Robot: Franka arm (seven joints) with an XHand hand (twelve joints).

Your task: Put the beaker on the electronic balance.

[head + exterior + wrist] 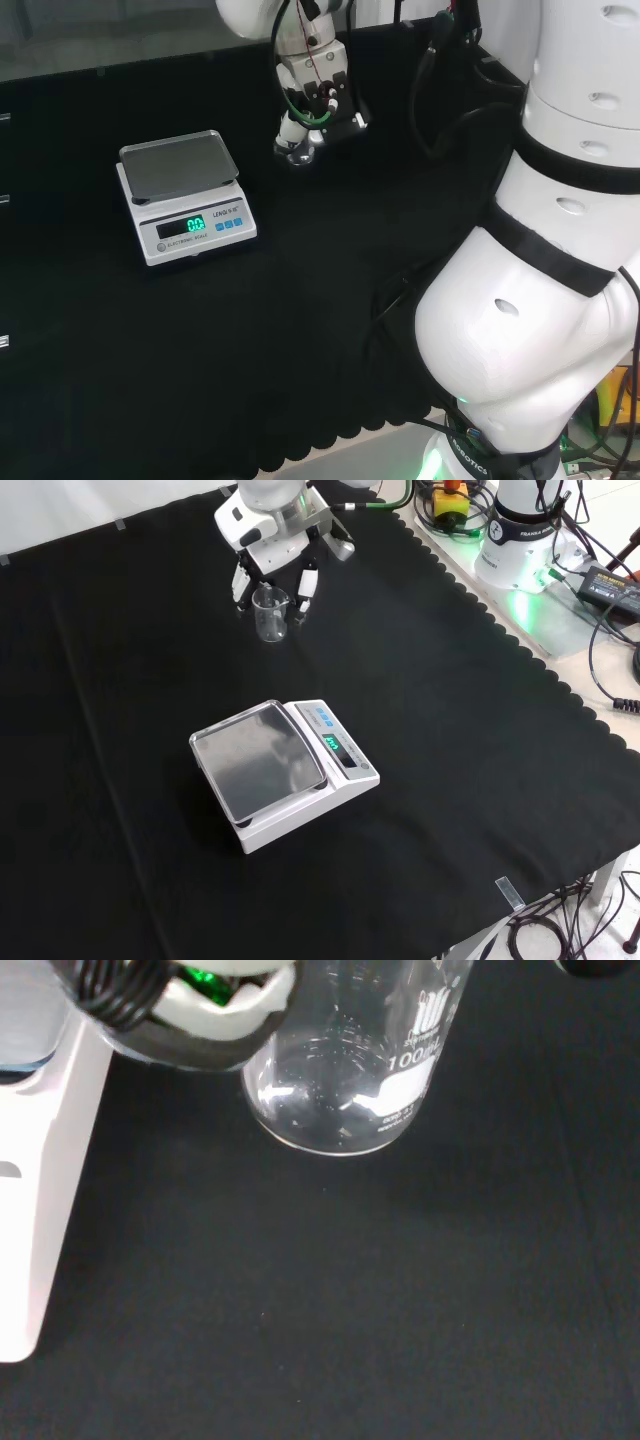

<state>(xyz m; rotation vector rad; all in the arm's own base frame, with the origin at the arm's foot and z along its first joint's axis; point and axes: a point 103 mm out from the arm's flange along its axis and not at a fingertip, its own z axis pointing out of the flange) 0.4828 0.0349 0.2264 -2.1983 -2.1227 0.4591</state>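
A small clear glass beaker (268, 615) is held empty in the air above the black cloth, far from the camera in the front view. The hand (277, 550) hangs just above and behind it. Its black and white fingers (303, 588) point down on both sides of the glass, fairly straight, and they grip it. The wrist view has the beaker (345, 1070) close by, with white print on its wall. The electronic balance (345, 765) sits mid-cloth with a bare metal pan and a lit green display. In the head view the hand (312, 85) is to the right of the balance (190, 225).
In the front view the arm's base (520, 530), cables and a small box lie past the cloth's scalloped right edge. In the head view the arm's big white links (560, 250) stand at the right. Bare black cloth lies between beaker and balance.
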